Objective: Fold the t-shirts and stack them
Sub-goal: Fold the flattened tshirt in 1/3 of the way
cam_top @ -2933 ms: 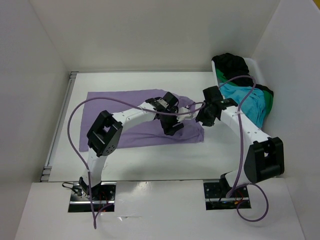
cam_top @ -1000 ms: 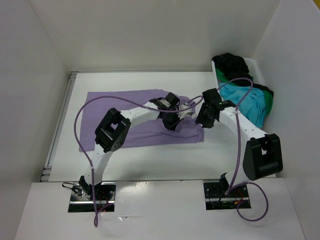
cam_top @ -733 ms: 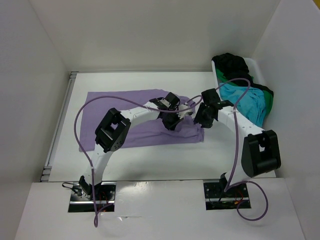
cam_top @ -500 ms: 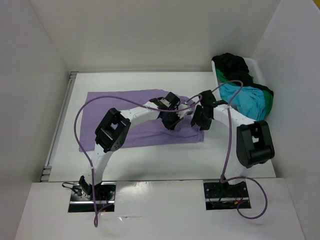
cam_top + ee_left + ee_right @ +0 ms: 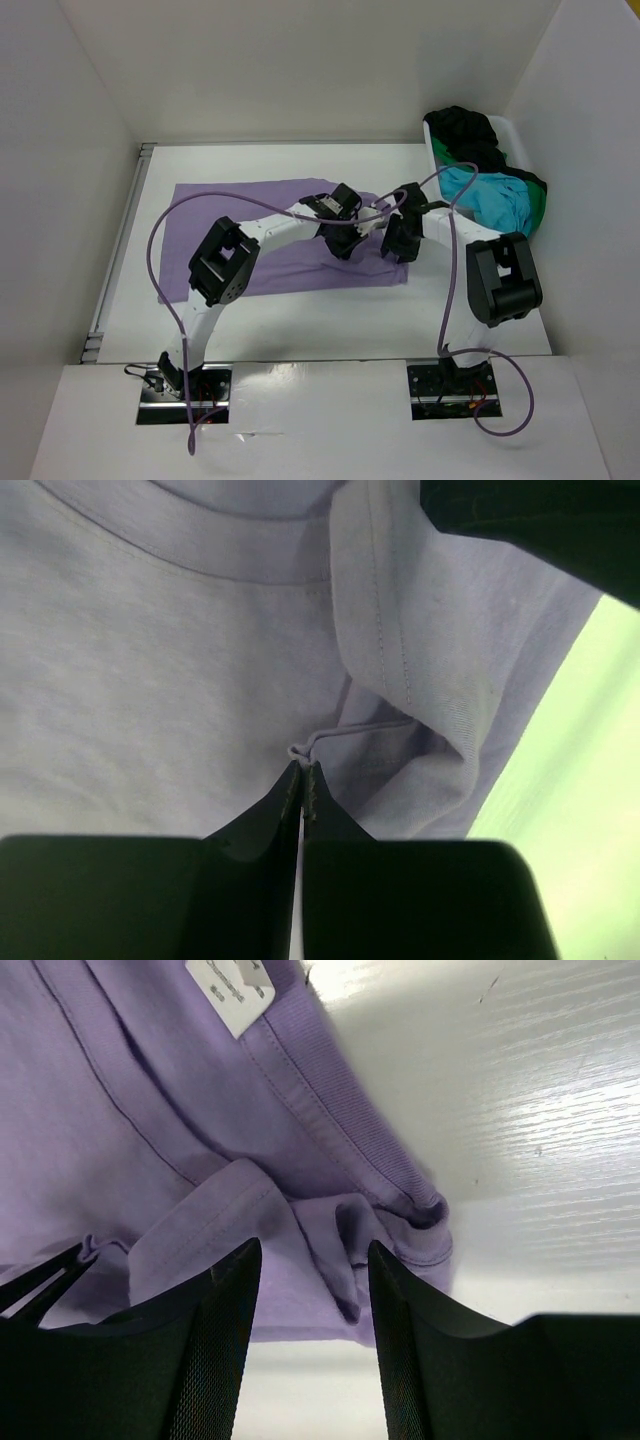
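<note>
The left claw [image 5: 302,775] pinches a thin fold of the purple shirt [image 5: 150,680], likely to straighten it; the right claw [image 5: 310,1260] hangs half wide above it.

White bin [image 5: 512,140], far-right table [image 5: 300,315] corner

Plain lavender purple t-shirt [image 5: 290,268] with white neck label [image 5: 228,990]; plain turquoise t-shirt [image 5: 495,205], bright green t-shirt [image 5: 539,205] and black t-shirt [image 5: 462,125]; white bin [image 5: 506,130]; white table [image 5: 300,320].

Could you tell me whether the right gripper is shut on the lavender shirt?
No, the right wrist view shows the right gripper with fingers apart over the lavender shirt.
</note>
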